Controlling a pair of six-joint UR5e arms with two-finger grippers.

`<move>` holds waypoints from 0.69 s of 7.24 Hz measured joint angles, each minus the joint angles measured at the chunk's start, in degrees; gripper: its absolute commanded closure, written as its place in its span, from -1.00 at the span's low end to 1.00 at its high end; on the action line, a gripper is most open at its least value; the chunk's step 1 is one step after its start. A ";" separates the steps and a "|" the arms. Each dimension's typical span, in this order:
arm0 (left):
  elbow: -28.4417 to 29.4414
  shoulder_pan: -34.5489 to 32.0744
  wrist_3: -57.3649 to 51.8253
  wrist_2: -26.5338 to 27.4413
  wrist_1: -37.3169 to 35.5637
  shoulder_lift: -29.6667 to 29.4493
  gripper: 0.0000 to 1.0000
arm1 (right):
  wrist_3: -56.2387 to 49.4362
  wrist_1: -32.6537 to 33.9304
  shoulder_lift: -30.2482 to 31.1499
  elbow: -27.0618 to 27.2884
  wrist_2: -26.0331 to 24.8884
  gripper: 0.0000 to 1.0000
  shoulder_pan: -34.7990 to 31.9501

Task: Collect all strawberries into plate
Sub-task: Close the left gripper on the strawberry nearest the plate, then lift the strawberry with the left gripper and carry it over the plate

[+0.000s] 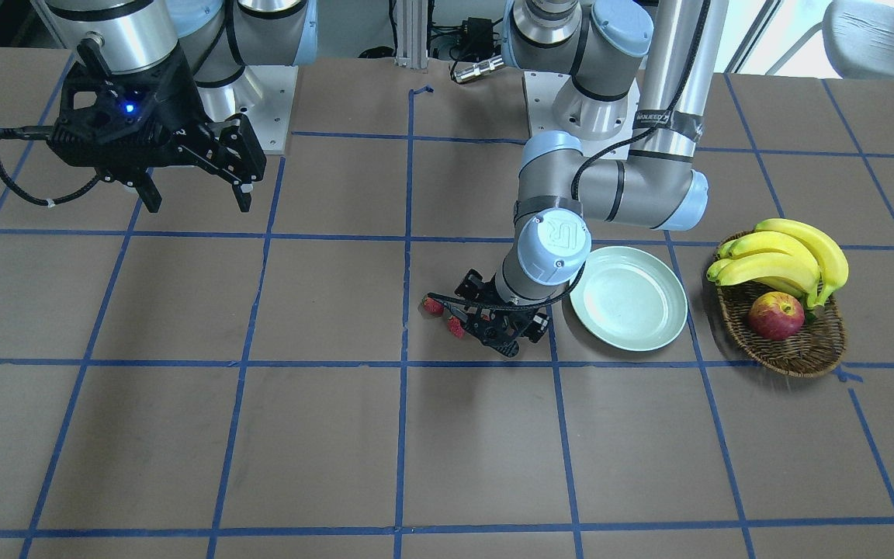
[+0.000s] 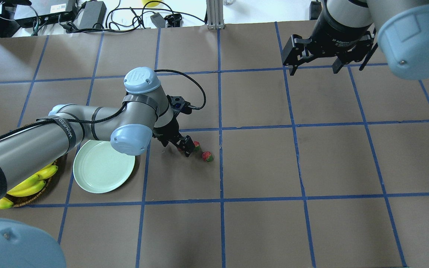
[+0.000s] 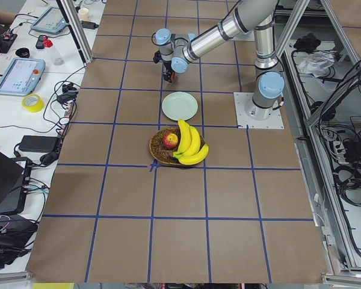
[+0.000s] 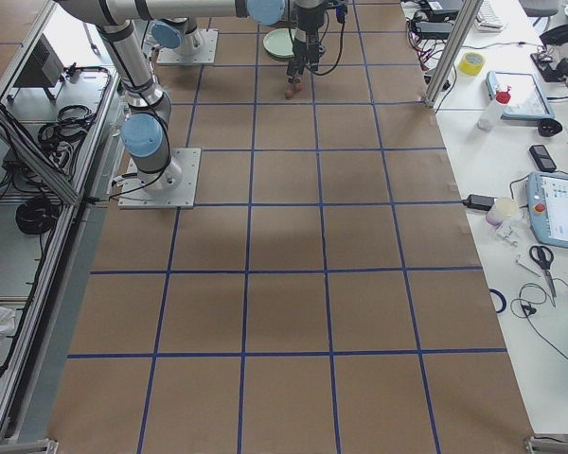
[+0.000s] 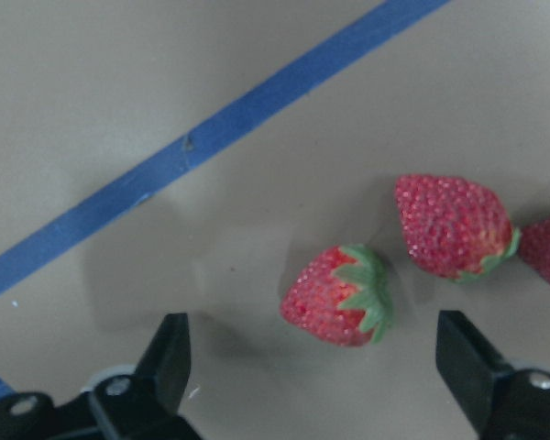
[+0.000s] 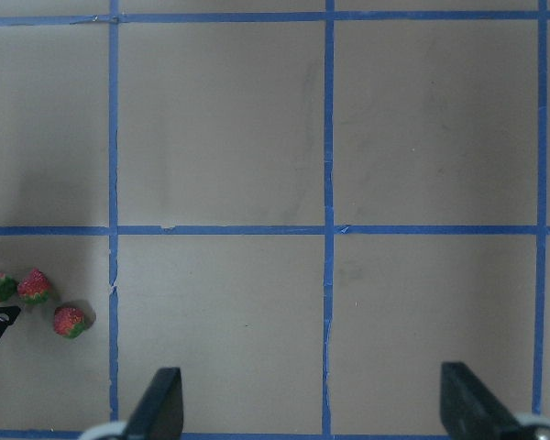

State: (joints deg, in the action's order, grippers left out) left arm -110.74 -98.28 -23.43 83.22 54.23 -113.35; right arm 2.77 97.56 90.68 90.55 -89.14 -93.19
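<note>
Left gripper (image 5: 316, 356) hangs low, jaws spread wide — the nearest strawberry (image 5: 337, 295) lies just ahead of the gap between its fingers (image 5: 170, 353), long axis roughly across it. Two more strawberries (image 5: 454, 226) sit just beyond; the plate (image 2: 99, 175) lies behind the wrist. Right gripper (image 2: 314, 69), also spread, is far off.

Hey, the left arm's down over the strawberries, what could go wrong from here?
1. The left gripper's open fingers straddle one strawberry, but a second strawberry lies right beside it; closing could nudge it and send it rolling.
2. The plate sits close by the bent left arm, so the swing over could clip its rim.
</note>
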 measured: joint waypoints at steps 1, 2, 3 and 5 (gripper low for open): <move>0.00 -0.04 -0.08 -0.04 -0.08 -0.03 -0.58 | -0.01 0.00 0.05 0.06 -0.19 -1.00 0.04; 0.00 -0.11 -0.11 -0.10 -0.16 -0.03 -0.55 | -0.10 -0.02 0.13 0.05 -0.83 -1.00 0.06; 0.00 -0.18 -0.12 -0.18 -0.22 0.00 -0.52 | -0.19 -0.18 0.28 0.02 -1.63 -1.00 0.06; 0.00 -0.24 -0.05 -0.38 -0.26 0.06 -0.13 | -0.27 -1.23 0.57 -0.10 -2.10 -1.00 0.09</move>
State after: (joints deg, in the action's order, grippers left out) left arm -110.74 -98.52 -23.47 82.84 53.97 -113.29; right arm 2.50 96.33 91.25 90.45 -91.24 -93.10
